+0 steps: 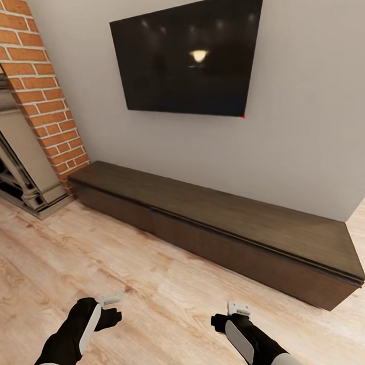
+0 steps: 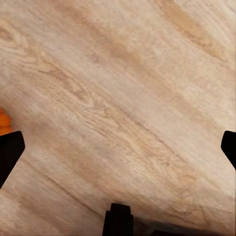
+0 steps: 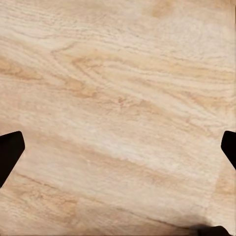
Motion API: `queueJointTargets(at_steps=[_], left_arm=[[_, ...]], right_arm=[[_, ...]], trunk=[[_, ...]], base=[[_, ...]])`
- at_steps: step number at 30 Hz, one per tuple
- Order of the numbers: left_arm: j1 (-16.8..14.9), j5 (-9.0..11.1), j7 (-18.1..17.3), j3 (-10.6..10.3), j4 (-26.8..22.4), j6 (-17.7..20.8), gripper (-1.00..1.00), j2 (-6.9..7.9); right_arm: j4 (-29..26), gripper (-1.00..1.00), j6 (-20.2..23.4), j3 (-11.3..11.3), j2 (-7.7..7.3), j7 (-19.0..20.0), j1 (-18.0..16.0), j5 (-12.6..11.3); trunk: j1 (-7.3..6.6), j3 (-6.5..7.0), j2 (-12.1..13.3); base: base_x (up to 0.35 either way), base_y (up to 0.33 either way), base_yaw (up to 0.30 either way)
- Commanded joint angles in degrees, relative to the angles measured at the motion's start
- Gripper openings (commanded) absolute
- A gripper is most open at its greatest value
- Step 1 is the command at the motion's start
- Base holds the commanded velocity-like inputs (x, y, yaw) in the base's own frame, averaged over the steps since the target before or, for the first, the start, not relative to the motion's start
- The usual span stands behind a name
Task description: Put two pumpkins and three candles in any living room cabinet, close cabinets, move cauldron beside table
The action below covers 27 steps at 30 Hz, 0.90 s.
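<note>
Nearest the robot, both arms are hanging low over the pale wood floor, well short of the cabinet. The left gripper is pointing down at the floorboards; in the left wrist view its two dark fingertips are sitting at opposite edges with bare floor between them, so it is spread wide and holding nothing. A sliver of orange, possibly a pumpkin though too little shows to tell, is peeking in just beside one fingertip. The right gripper is likewise spread apart and gripping nothing, its fingertips framing plain boards.

Farther on, the long dark brown cabinet is standing against the grey wall, its fronts lying flush and closed. Beside the cabinet's left end a brick fireplace is rising. Above the cabinet a black television is hanging.
</note>
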Motion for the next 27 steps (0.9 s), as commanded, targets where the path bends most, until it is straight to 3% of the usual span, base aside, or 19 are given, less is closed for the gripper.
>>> queueJointTargets(at_steps=[1, 13, 27], left_arm=[[0.0, -0.01, -0.02, 0.03, 0.0, 0.03, 1.0, -0.01], [0.0, 0.0, -0.05, 0.08, -0.05, 0.43, 1.0, -0.11], [0.0, 0.06, -0.13, 0.1, -0.09, 0.53, 1.0, -0.2]], right_arm=[[0.0, 1.0, -0.65, 0.07, 0.02, 0.01, 0.0, -0.03], [0.0, 1.0, -1.78, 0.39, 0.38, -0.05, 0.02, 0.11], [0.0, 1.0, -1.79, 0.42, 0.51, -0.08, 0.02, 0.22]], trunk=[[-0.23, 0.18, 0.42], [-0.23, 0.18, 0.42], [-0.23, 0.18, 0.42]], base=[[0.0, 0.0, 0.185], [-0.012, 0.0, 0.276], [-0.198, 0.011, 0.292]])
